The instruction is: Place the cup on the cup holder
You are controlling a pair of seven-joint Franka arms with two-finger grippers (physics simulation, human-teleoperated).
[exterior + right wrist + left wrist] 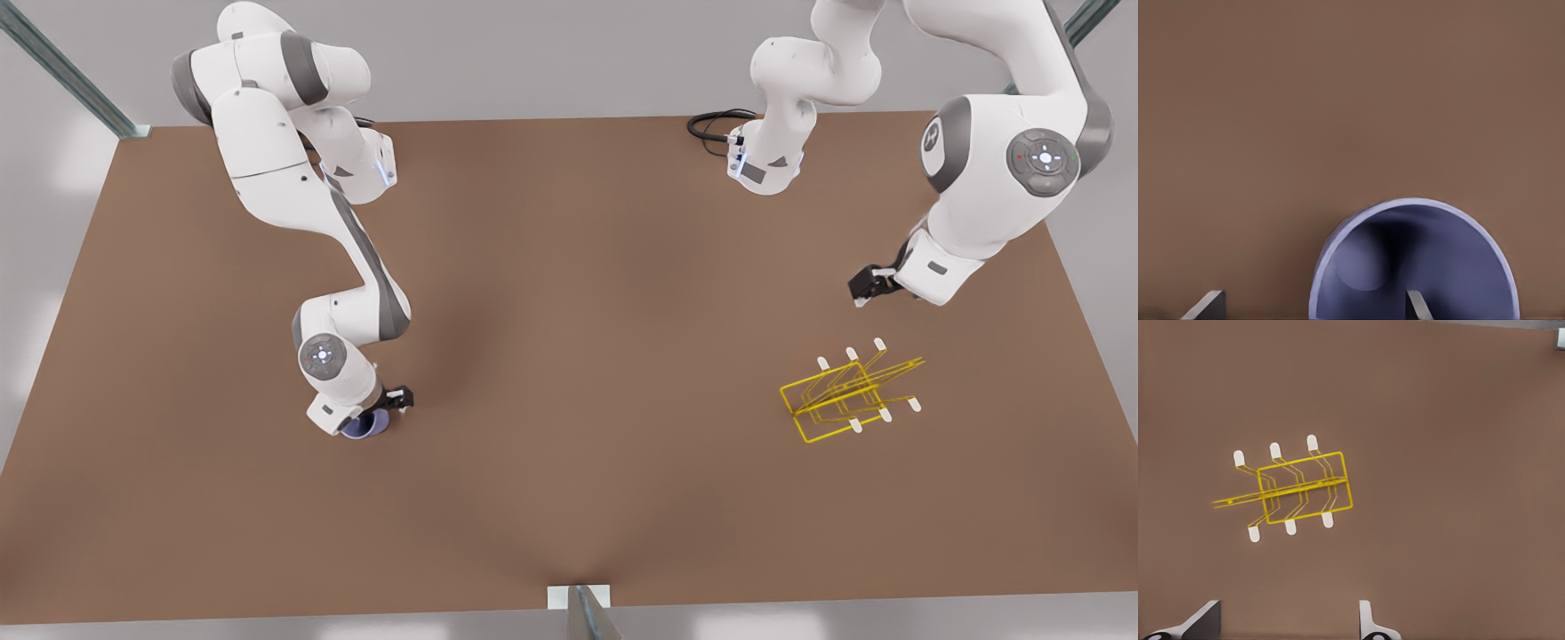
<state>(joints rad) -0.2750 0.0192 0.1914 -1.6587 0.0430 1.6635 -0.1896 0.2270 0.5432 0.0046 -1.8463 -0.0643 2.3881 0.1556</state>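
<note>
While the left gripper (861, 296) hovers jaws wide, the right gripper (378, 416) straddles the cup (363, 428) rim, jaws wide.

Between your cup (364, 428) and cup holder (845, 396) lies open brown table (587, 356); nothing stands between.

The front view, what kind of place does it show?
Likely a simulated robot test bench: a bare brown table carrying just a cup and a yellow cup holder, grey metal frame struts at its edges.
</note>
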